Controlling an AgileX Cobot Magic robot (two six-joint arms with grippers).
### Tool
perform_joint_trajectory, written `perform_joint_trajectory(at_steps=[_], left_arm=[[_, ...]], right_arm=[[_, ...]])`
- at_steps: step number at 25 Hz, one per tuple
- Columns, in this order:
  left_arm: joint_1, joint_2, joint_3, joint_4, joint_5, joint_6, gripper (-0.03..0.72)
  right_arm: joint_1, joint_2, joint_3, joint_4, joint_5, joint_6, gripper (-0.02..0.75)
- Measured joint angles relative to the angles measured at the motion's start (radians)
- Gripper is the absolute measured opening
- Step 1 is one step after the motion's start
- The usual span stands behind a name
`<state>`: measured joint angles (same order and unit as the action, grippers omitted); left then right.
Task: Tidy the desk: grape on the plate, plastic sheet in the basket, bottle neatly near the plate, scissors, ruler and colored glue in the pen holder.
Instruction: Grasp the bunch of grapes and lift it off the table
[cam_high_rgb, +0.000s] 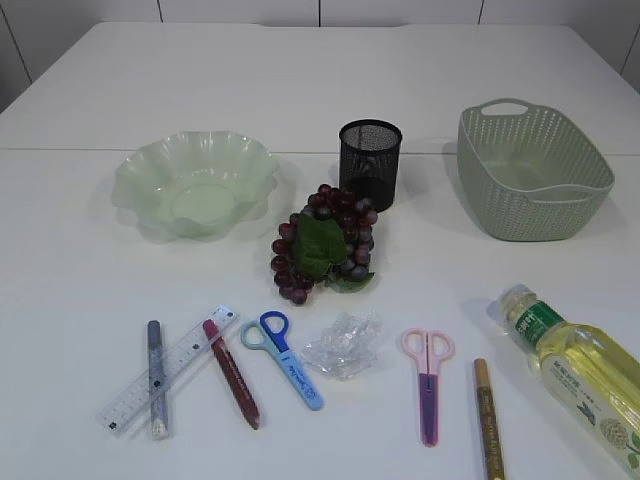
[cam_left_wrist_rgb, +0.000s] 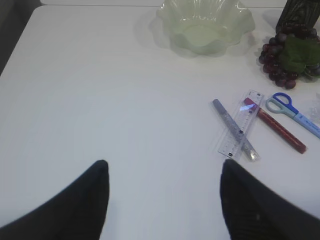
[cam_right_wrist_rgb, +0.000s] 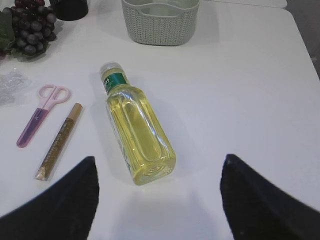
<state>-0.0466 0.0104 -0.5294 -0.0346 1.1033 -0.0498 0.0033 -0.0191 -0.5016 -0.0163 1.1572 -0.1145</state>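
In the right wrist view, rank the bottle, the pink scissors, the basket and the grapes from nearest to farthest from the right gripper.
1. Bottle: lying on its side just ahead of the open right gripper, slightly left.
2. Pink scissors: farther left, mid-table.
3. Basket and grapes: both at the far edge, basket ahead, grapes far left; too close to call.

Bright, even overhead light; soft shadows, wrist views slightly blurred.
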Motion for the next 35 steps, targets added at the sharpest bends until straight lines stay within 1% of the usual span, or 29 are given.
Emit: perform_joint_trajectory(at_steps=[30,35], left_arm=[[0.0,0.0,0.0,0.0,0.0,0.0,0.505],[0.0,0.0,0.0,0.0,0.0,0.0,0.48]], right_arm=[[0.0,0.0,0.0,-0.002,-0.002,0.0,0.584],[0.0,0.0,0.0,-0.002,-0.002,0.0,0.584]])
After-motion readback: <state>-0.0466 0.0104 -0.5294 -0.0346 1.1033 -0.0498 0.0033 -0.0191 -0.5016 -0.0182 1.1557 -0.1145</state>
